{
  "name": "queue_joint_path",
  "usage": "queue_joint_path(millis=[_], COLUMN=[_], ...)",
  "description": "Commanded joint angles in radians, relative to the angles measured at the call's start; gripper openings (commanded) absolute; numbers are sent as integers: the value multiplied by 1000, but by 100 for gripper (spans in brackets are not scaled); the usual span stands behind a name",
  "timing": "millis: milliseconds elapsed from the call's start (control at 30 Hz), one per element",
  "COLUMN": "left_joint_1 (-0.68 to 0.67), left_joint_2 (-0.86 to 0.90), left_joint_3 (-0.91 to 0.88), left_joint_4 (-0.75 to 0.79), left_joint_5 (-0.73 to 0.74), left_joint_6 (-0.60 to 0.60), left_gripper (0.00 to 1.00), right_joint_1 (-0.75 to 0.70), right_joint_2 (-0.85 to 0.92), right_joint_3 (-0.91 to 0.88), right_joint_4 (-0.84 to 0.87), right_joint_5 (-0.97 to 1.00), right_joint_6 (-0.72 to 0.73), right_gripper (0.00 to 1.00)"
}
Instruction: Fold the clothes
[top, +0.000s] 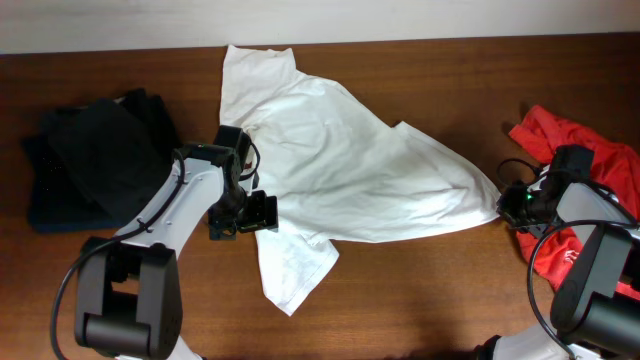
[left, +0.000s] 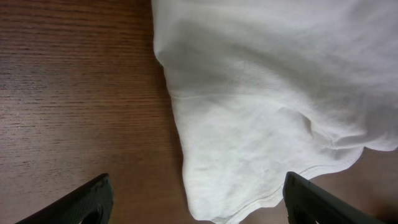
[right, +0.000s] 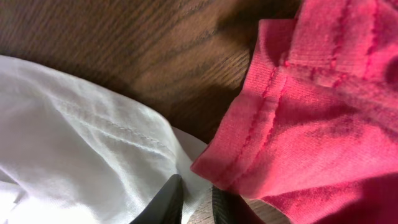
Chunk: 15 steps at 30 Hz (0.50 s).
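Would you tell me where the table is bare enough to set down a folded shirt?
The table is barest at the front, between the white T-shirt and the right arm. Another patch lies at the back, between that shirt and the red T-shirt. Crowded: around the right gripper, and left by the black clothes.

The white T-shirt (top: 340, 170) and red T-shirt (right: 323, 112) are soft matt cloth; the table (left: 74, 93) is grained wood.

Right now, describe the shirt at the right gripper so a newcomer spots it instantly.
On the wooden table, look to the middle: the white T-shirt lies spread there, one corner drawn to a point at the right gripper. It is the only white garment, flanked by black clothes and a red T-shirt.
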Motion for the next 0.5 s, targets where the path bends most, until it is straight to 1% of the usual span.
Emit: queue_joint_path(millis=[0,100,133,167,200,333,433,467], left_joint_1=[-6,-6,-6,-6,-6,-6,-6,-6], left_joint_2=[-19,-19,-19,-19,-19,-19,-19,-19], left_joint_3=[5,5,5,5,5,5,5,5], left_joint_4=[2,2,2,2,2,2,3,5], left_joint_5=[14,14,14,14,14,14,14,14], left_joint_6=[-10,-10,-10,-10,-10,-10,-9,-9], left_gripper=[87,87,87,87,87,87,87,93], right_joint_1=[15,35,44,48,51,50,50,50], right_joint_2=[10,10,10,10,10,8,-13,-23], right_joint_3=[-14,-14,-14,-14,-14,-1,113,166], right_joint_4=[6,17,24,26,27,10,-133,-183], right_joint_5=[10,10,10,15,21,20,21,21], right_joint_6=[5,5,5,5,5,5,0,-6], right_gripper=[22,22,19,14,5,4,4,4])
